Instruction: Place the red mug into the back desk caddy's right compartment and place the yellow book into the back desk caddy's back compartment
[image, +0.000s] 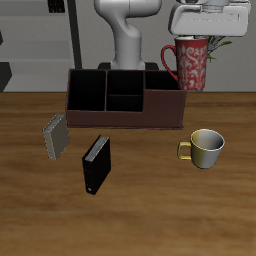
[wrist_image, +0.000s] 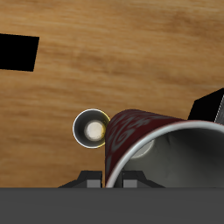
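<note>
Right at my fingers (image: 196, 38) I had the red mug (image: 189, 64), gripped by its rim and hanging clear of the tabletop (image: 150, 210); in the wrist view its speckled red wall and grey-white inside (wrist_image: 162, 149) filled the space just under the finger bases, so the fingers were clamped on it, though their tips were hidden behind the mug. Beside the mug in that view sat the yellowish-cream mug (wrist_image: 92, 129), seen from above as a pale ring on the wood, well beneath the fingers. In the exterior view that cream mug (image: 205, 147) stood on the tabletop, nearer the front edge than the hanging mug. Beside and below the red mug, close to the fingers, lay the back desk caddy (image: 125, 98), dark maroon with black cells; the red mug hung just past its end, above the rim, next to the right compartment (image: 163, 85) and not inside it. Farther from the fingers, beyond the caddy's front wall, the black book (image: 94, 165) stood on the wood. Farthest off, the yellow book (image: 56, 136) stood near the caddy's other end, outside it.
</note>
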